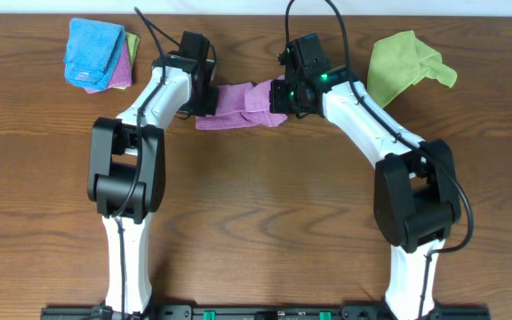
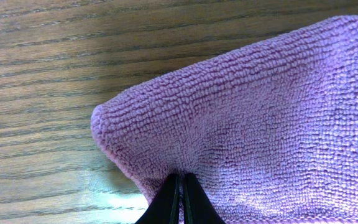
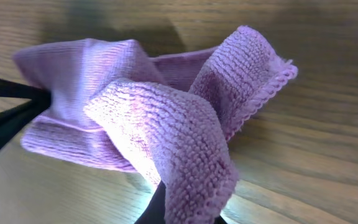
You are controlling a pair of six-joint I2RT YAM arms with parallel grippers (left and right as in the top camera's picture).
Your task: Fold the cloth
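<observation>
Purple microfibre cloth [image 1: 238, 105] spans between both pincers at the overhead frame's upper middle. The left gripper [image 2: 180, 190] is clamped tight on its left end and the right gripper [image 1: 283, 96] pinches its bunched right end. Beneath is a brown wooden table [image 1: 256, 204], with a folded blue cloth [image 1: 92, 52] upper left and a lime-green cloth [image 1: 403, 64] upper right.

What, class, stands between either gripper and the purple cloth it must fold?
Nothing visible does. The left gripper is shut on one end of the purple cloth, and the right gripper is shut on the other. The cloth is bunched between them.
</observation>
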